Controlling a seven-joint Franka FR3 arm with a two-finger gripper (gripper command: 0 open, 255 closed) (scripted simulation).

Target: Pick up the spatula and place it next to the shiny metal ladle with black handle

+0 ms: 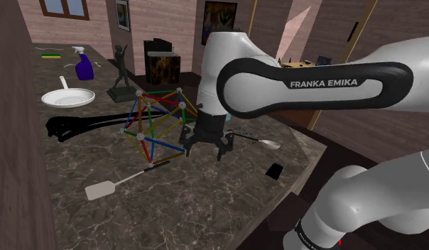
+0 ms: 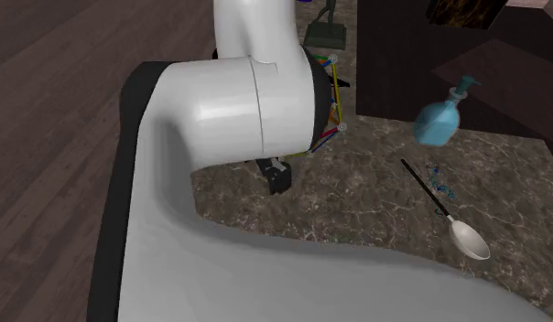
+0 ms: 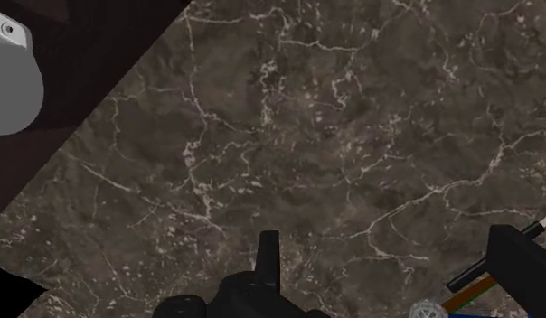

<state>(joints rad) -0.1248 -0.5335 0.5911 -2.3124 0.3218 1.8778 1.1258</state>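
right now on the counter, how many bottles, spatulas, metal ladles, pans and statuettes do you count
bottles: 2, the purple bottle and the light blue bottle
spatula: 1
metal ladle: 1
white pan: 1
dark statuette: 1
total: 6

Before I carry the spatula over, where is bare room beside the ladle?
Bare counter lies between the ladle and the small black block near its edge; a wider patch runs from there to the spatula. The handle side is crowded: the rod frame, with the open gripper beside it, and a blue bottle.
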